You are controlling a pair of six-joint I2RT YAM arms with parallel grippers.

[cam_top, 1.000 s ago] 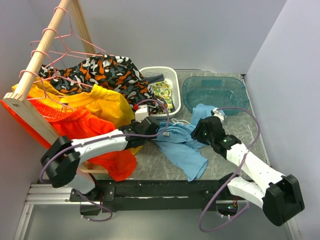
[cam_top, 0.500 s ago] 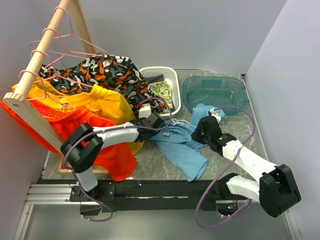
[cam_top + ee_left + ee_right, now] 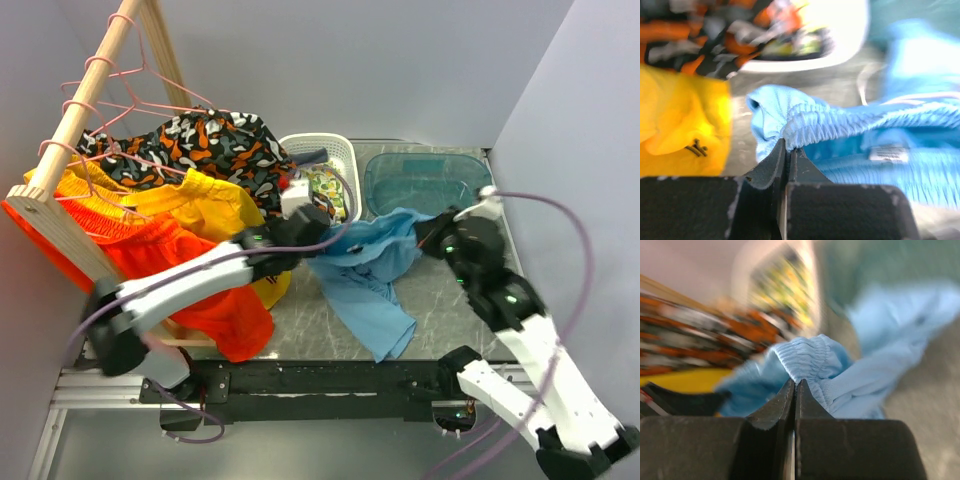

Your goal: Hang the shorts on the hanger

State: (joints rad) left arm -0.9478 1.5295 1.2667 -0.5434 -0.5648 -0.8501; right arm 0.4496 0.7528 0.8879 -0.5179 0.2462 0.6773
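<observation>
The light blue shorts (image 3: 372, 268) hang stretched between my two grippers, their legs trailing on the grey tabletop. My left gripper (image 3: 318, 252) is shut on the left end of the elastic waistband. In the left wrist view the ribbed band of the shorts (image 3: 850, 122) bunches right at the closed tips of the left gripper (image 3: 789, 146). My right gripper (image 3: 428, 238) is shut on the right end, and the right wrist view shows the shorts (image 3: 810, 357) pinched in the right gripper (image 3: 795, 383). The pink wire hanger (image 3: 150, 106) hangs empty on the wooden rail at the far left, apart from both grippers.
A wooden rack (image 3: 80, 110) carries more pink hangers with patterned black-orange shorts (image 3: 220, 145), yellow shorts (image 3: 200, 205) and an orange garment (image 3: 200, 295). A white basket (image 3: 352, 180) and a teal tub (image 3: 470, 170) stand at the back. Walls close in left and right.
Both grippers have shut on the waistband. The right arm has risen and swung right, the left has moved toward the basket, and the shorts' top edge is lifted and pulled out between them.
</observation>
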